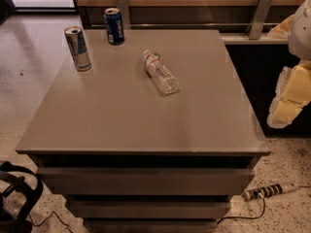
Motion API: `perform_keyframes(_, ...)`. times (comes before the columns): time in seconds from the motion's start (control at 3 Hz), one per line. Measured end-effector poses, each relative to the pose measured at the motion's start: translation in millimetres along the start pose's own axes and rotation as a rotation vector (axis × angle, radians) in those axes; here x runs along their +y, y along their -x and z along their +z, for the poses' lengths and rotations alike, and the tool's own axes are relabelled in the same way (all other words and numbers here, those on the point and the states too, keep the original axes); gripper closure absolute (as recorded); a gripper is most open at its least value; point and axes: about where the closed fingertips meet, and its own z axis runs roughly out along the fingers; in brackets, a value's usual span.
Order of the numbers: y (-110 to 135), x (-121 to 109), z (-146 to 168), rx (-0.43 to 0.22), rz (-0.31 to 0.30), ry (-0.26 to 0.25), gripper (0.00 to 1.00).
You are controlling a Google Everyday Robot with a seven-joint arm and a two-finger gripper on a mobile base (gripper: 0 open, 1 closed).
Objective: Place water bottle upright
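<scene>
Camera view showed me the water bottle (161, 73) lying on its side on the grey table (146, 125), a little above the frame's centre, its white cap toward the upper left and its base toward the lower right. Nothing touched it. The gripper (287, 98) hung at the right edge of the frame, off the table's side and well apart from the bottle. It was fully open, and it was not grasping the bottle. In the upper left stood the blue drink can (114, 26) and, nearer the table's left edge, the silver-blue slim can (77, 48), both upright and both apart from the bottle. I judged the task to be at its very start: the reach-in step, with the grasp not yet made. The next move, as I read it, called for bringing the gripper leftward over the table top and setting it across the bottle's ribbed body, square to its slanted axis. After that it would close, lift, turn the cap upward and put the base down on bare table. I reckoned the round body could roll if nudged off-centre, and the cans wanted a wide berth.
</scene>
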Motion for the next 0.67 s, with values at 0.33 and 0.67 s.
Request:
perform_keyframes(0.33, 0, 0, 0, 0.0, 0.0, 0.0, 0.0)
perform_keyframes(0.67, 13, -16, -6, -0.006, -0.021, -0.017, 0.0)
